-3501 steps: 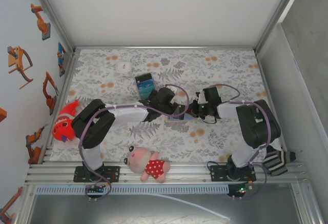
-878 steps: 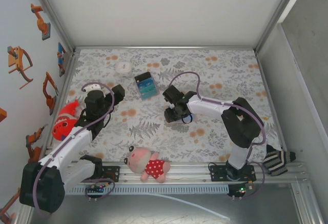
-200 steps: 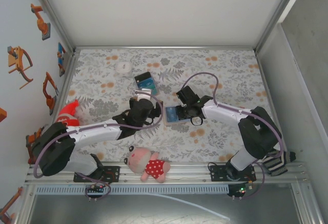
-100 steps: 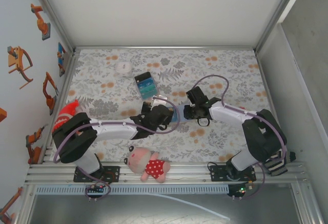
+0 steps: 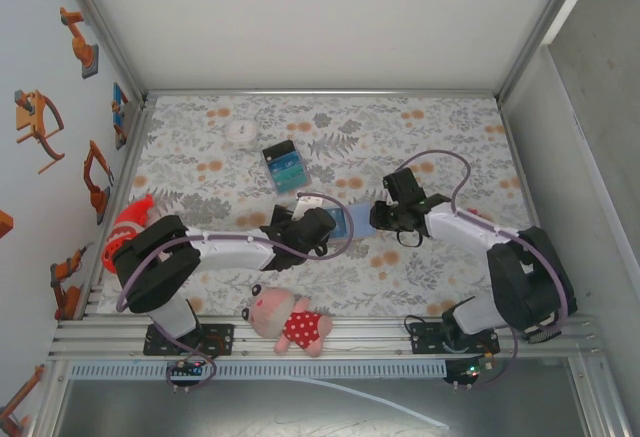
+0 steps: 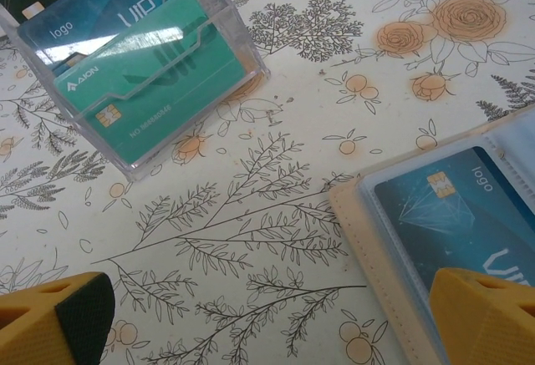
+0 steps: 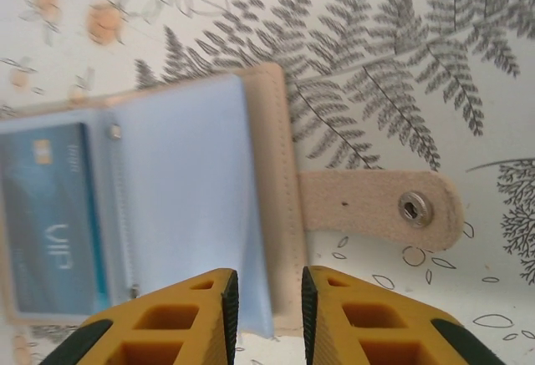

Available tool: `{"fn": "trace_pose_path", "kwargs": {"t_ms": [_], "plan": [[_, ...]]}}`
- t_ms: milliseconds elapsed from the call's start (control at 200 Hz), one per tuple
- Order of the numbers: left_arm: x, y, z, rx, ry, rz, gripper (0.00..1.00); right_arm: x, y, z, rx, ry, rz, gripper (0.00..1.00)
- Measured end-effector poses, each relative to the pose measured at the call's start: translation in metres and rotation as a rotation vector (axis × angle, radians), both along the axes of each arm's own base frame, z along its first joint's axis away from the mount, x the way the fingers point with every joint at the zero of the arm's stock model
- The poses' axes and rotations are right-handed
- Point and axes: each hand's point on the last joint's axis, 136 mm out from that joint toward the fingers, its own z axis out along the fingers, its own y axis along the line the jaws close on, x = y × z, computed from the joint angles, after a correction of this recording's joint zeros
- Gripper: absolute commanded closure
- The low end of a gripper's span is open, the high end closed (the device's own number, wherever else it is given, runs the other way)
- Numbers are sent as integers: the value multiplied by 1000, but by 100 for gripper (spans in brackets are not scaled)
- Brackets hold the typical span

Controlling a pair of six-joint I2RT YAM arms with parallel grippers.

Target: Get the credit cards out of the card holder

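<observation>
The tan card holder (image 5: 353,224) lies open on the floral cloth between my two grippers. In the right wrist view its blue-grey inner leaf (image 7: 180,190), tan edge (image 7: 272,164) and snap tab (image 7: 376,206) face up, with a dark blue card (image 7: 50,215) in the left sleeve. My right gripper (image 7: 266,319) hovers over that tan edge, fingers a narrow gap apart and pinching nothing. My left gripper (image 6: 267,323) is wide open over bare cloth, and its right fingertip (image 6: 485,315) is over the holder's sleeved card (image 6: 456,206).
A clear plastic box (image 6: 142,56) holding teal and blue cards stands behind the left gripper, seen from above as the clear plastic box (image 5: 284,167). A pig plush (image 5: 285,322) lies at the near edge. At the left is a red plush (image 5: 130,237), with a white disc (image 5: 240,130) far back.
My left gripper has swung right, up to the holder's left edge. The right gripper has slid right.
</observation>
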Motion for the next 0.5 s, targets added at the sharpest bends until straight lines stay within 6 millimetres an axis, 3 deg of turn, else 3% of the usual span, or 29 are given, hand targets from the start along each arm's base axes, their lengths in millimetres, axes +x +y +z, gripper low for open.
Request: {"fn": "trace_pose_path", "kwargs": {"t_ms": [306,501], "plan": [[2,-5,-8,1,20,15,3,5,31,23,195,-18,27,77],[0,-4,-17,14,45,23,3,5,50,12,280,40,49,77]]}}
